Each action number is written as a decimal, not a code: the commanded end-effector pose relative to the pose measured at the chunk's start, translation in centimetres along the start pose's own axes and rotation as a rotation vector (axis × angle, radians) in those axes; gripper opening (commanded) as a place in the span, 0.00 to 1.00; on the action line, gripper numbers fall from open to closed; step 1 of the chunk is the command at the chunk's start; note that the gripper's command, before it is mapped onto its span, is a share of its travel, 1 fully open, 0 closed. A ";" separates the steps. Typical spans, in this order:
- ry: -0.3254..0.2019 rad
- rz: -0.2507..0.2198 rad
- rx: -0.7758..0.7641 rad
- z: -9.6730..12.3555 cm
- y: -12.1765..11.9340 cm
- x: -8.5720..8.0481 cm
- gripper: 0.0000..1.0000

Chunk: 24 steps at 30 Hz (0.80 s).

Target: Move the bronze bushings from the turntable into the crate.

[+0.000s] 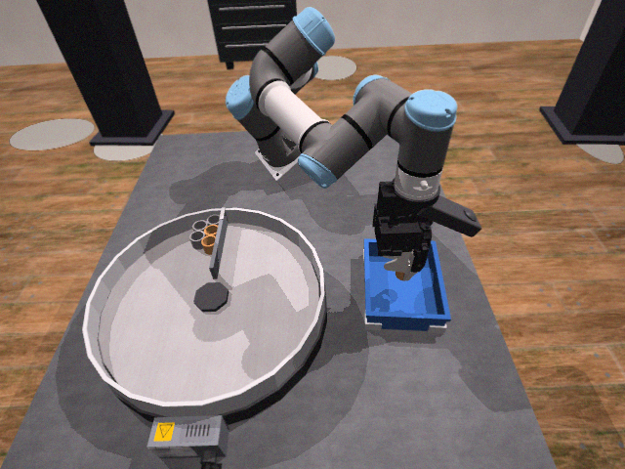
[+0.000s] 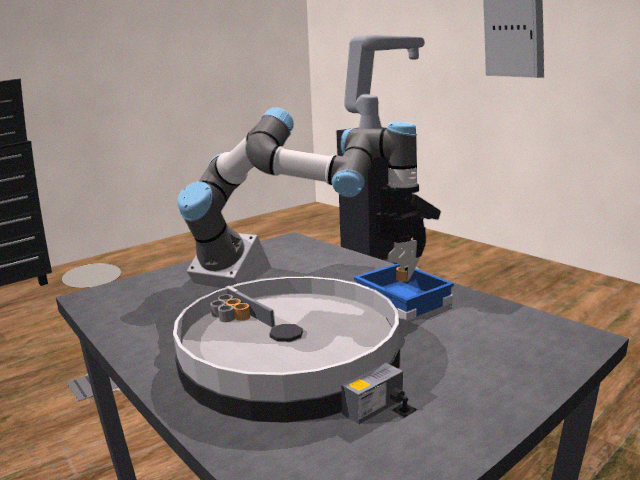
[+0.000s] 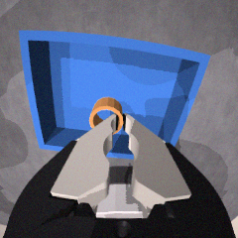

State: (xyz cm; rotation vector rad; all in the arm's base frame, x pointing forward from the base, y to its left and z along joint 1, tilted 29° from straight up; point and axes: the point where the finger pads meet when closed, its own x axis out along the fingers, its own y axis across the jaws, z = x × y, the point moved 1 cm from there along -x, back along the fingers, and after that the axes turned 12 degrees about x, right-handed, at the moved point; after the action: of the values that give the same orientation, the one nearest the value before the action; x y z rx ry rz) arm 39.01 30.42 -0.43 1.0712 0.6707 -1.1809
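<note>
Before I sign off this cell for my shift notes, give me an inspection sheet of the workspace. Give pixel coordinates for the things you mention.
Surface: grey table (image 1: pixel 403 399) (image 2: pixel 491 372) (image 3: pixel 30 20), shadows across it.
Job's things: two bronze bushings (image 1: pixel 208 249) (image 2: pixel 241 313) and three steel bushings (image 1: pixel 196 243) (image 2: pixel 225 314) clustered by the divider (image 1: pixel 218 249) (image 2: pixel 258 308) on the turntable (image 1: pixel 151 353) (image 2: pixel 232 379); a third bronze one (image 1: pixel 399 276) (image 2: pixel 400 274) (image 3: pixel 107 103) over the blue crate (image 1: pixel 403 319) (image 2: pixel 429 301) (image 3: pixel 33 99).
Clutter: nothing seen.
End effector (image 1: pixel 409 273) (image 2: pixel 409 272) (image 3: pixel 120 114): closed, apparently pinching that third bushing's wall.
Cables: a short dark fitting at the grey box (image 1: pixel 187 439) (image 2: pixel 361 405); no loose cable seen.
Surroundings: drawer cabinet (image 1: pixel 252 35) (image 2: pixel 15 206) beyond the table, closed cabinet (image 2: pixel 509 51) on the wall.
</note>
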 end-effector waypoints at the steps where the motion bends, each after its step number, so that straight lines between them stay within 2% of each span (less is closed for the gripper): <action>1: 0.003 0.003 0.000 0.0 0.1 0.6 0.00; 24: 0.002 0.002 0.000 0.0 0.1 3.8 0.00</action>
State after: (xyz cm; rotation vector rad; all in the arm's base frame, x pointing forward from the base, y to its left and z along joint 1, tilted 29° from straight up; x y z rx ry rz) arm 39.76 28.97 -3.27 1.0640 0.6716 -1.1905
